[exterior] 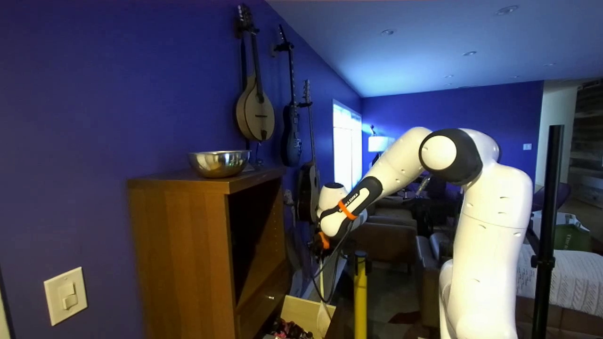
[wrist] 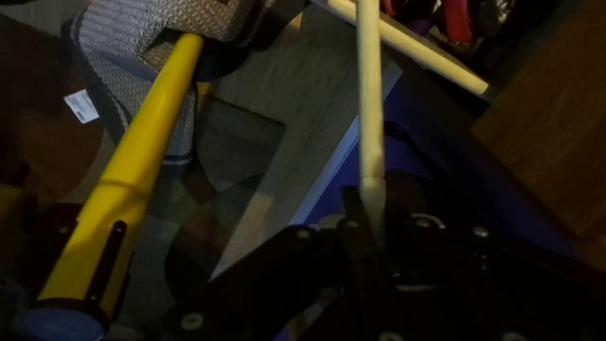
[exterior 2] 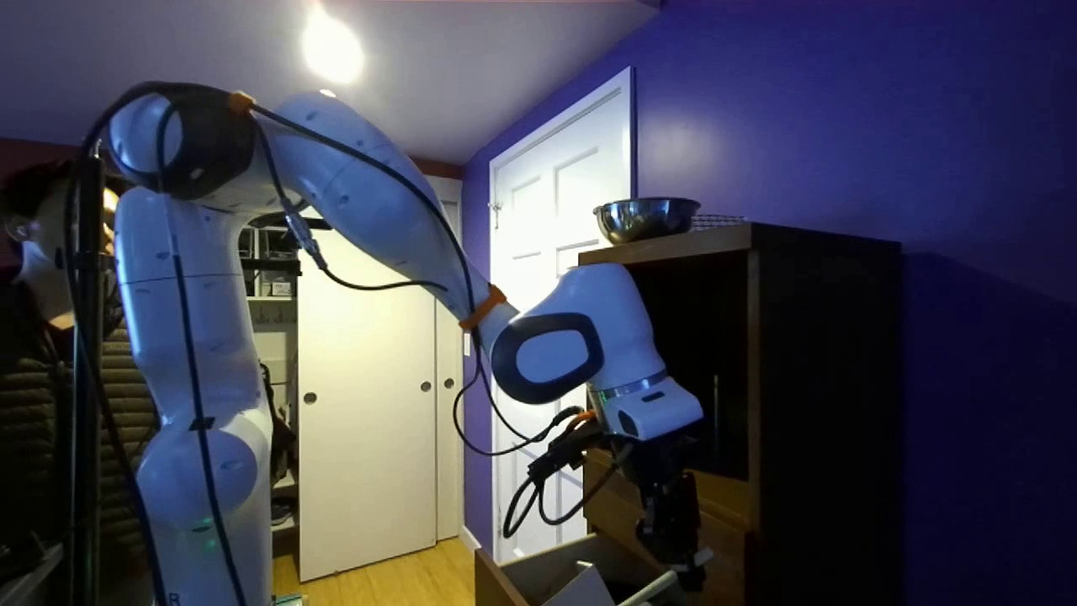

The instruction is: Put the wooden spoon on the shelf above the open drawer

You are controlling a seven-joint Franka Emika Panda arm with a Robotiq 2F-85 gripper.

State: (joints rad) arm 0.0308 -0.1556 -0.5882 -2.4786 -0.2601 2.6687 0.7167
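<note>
The wooden spoon is a pale stick (wrist: 370, 94) in the wrist view; its far end runs out of the top edge. In an exterior view the spoon (exterior: 323, 318) hangs downward over the open drawer. My gripper (wrist: 371, 218) is shut on the end of the spoon's handle; the fingers are very dark. The gripper (exterior 2: 692, 568) is low in front of the cabinet, just above the open drawer (exterior 2: 555, 562). The drawer's pale wall (exterior: 296, 307) also shows. The shelf (exterior 2: 725, 488) is the brown board low in the dark recess, mostly shadowed, behind and above the gripper.
The cabinet (exterior: 183, 254) bears a metal bowl (exterior: 219, 164) on its top board. A yellow post (exterior: 360, 301) stands near the arm; it also shows in the wrist view (wrist: 128, 170). Red and dark items (wrist: 457, 21) lie in the drawer. Instruments (exterior: 256, 115) hang on the wall.
</note>
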